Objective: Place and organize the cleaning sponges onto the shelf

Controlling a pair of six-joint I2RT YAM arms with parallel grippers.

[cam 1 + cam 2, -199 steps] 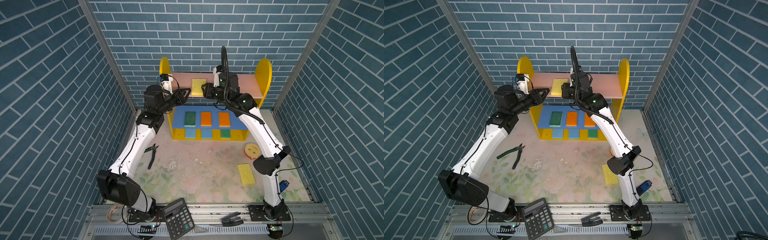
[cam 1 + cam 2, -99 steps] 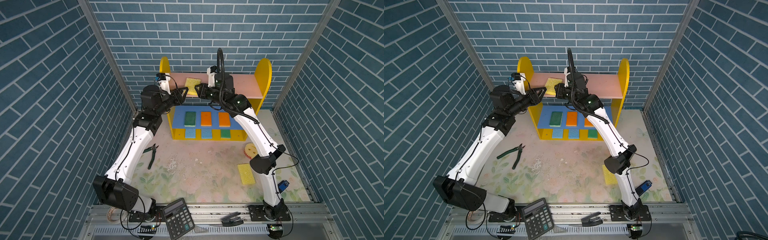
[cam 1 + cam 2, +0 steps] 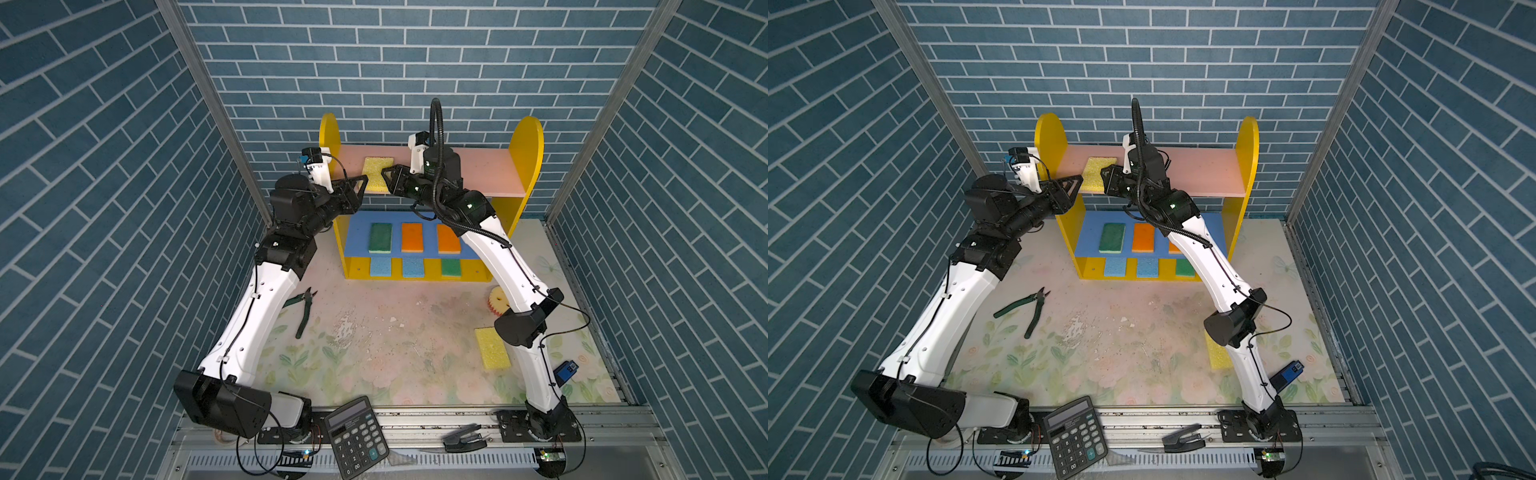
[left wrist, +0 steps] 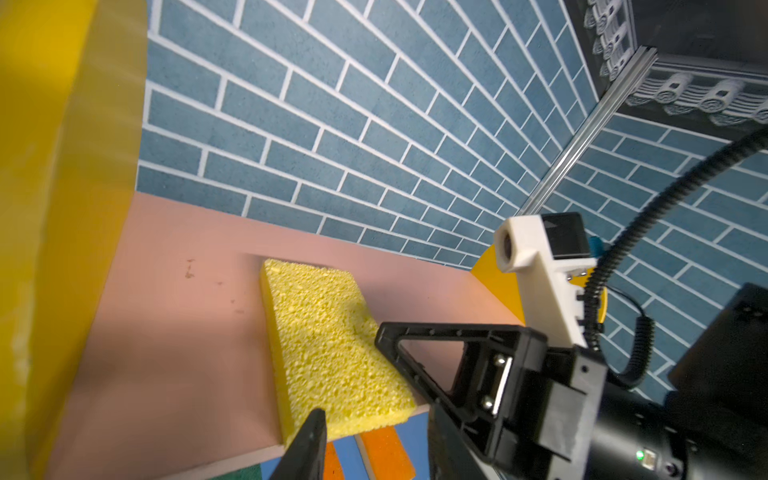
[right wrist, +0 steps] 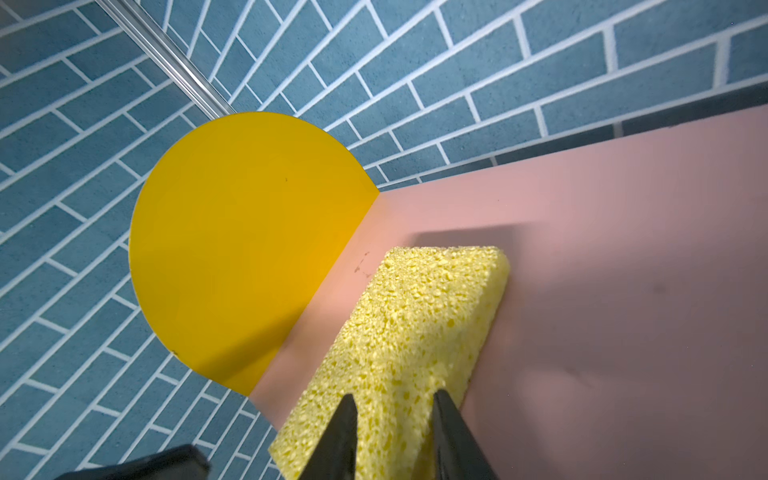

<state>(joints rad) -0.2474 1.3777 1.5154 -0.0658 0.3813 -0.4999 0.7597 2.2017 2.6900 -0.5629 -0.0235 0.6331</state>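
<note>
R gripper (image 5: 395,395) tips slightly apart on near end of yellow sponge (image 5: 415,316), pink top board (image 5: 623,249) (gripping or nudging, can't tell); 6 sponges (image 3: 380,237) shelved below it, 2 left loose in front of it: yellow pad (image 3: 491,348), round one (image 3: 496,300).

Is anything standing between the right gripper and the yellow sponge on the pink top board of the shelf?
Nothing visible does. The right gripper is at the yellow sponge, its fingers over the sponge's front end. The left gripper sits beside the sponge at the front edge of the pink top board, not between them.
</note>
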